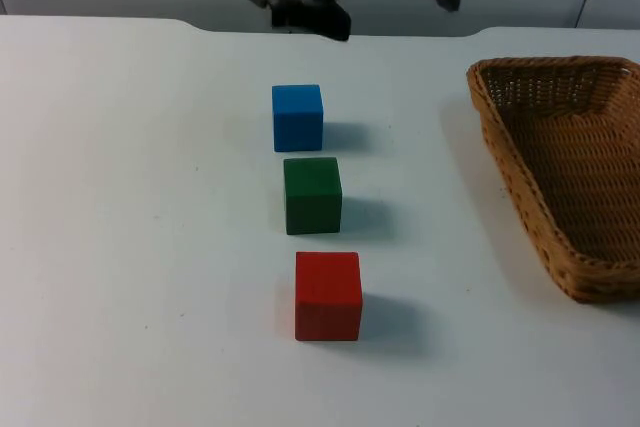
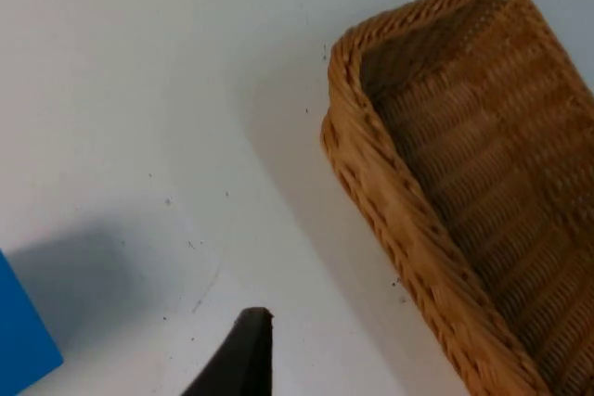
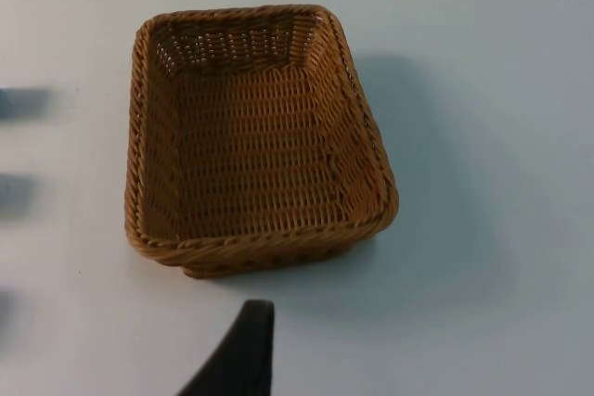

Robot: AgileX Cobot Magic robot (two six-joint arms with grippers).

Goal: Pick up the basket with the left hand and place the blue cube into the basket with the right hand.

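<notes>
**White table, three cubes in a row, basket untouched**

White table (image 1: 120,247) ends at a grey wall. Blue cube (image 1: 297,117) sits farthest back, green cube (image 1: 312,195) then red cube (image 1: 327,295) nearer — none touching. Basket (image 1: 580,162) sits well apart at the right, on the table. Left gripper (image 1: 310,17) hangs behind the blue cube — finger state can't tell. Right gripper (image 3: 243,350) above the table beside the basket, can't tell either.

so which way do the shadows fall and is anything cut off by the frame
Top view: the blue cube, green cube and red cube cast soft shadows toward the picture's right, and the basket is cropped at the edge. Left wrist view: the blue cube is cropped too.
</notes>
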